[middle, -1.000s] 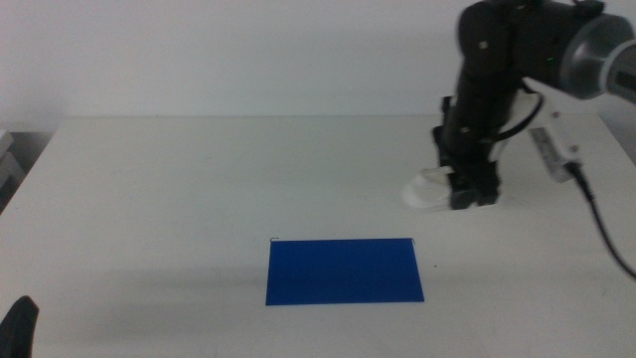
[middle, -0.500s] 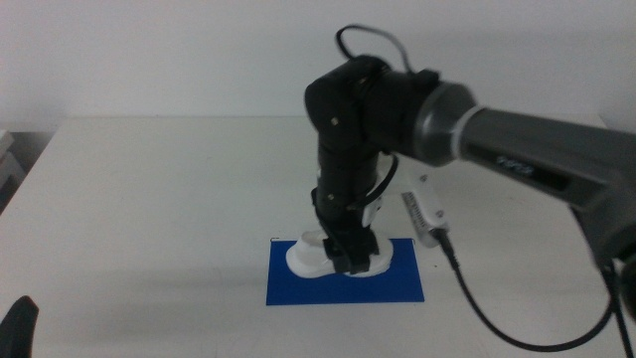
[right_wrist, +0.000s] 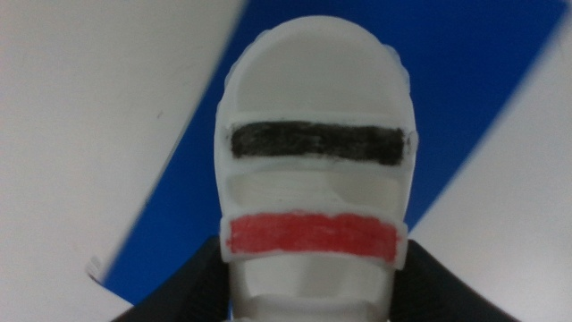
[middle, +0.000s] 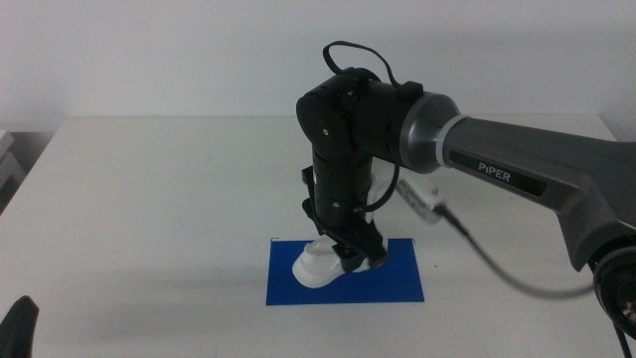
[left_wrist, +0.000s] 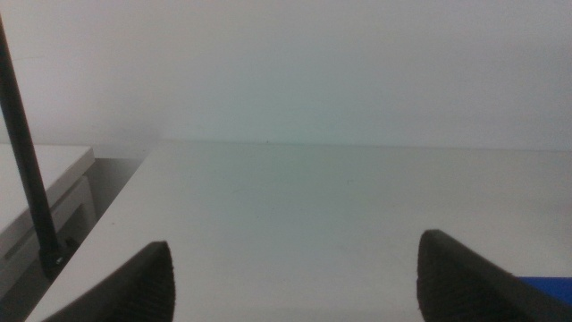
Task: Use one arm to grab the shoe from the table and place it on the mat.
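From the middle view, the large black and grey jointed arm (middle: 467,149) lettered "PIPER" is reaching in from the right, its right gripper (middle: 355,261) clamping the small white sneaker (middle: 323,264) over the flat dark blue rectangular mat (middle: 397,283) on the wide white tabletop (middle: 149,199). The left gripper (middle: 20,323) is waiting at the bottom edge.

Left wrist view — its dark jaws are standing wide apart over bare tabletop.

Right wrist view — the jaws are gripping the sneaker's sides, just behind its red stripe.

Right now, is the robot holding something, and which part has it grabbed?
Yes. The right gripper holds the shoe by its sides, near the red stripe, over the mat. The left gripper waits open, holding nothing.
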